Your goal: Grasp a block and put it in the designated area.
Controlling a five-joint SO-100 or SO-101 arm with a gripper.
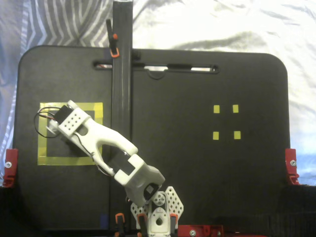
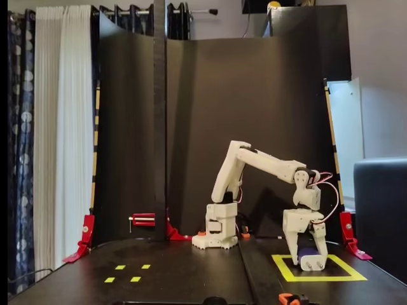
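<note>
Arm: elbow bent, wrist pointing straight down (side-on fixed view).
Gripper (image 2: 310, 260): pinching the block (image 2: 308, 253) inside the designated area (image 2: 285, 271).

The arm (image 1: 106, 148) reaches from its base (image 1: 157, 215) across to the yellow square (image 1: 45, 160), filling much of it in the top-down fixed view. Just right of the square a long black bar lies flat on the board, passing under the arm. Right of the bar the board (image 1: 197, 173) lies open, holding only four small flat tape marks (image 1: 226, 122). In the side fixed view a black backdrop (image 2: 254, 127) walls off the rear, and red clamps (image 2: 351, 238) sit at the board's edges.
</note>
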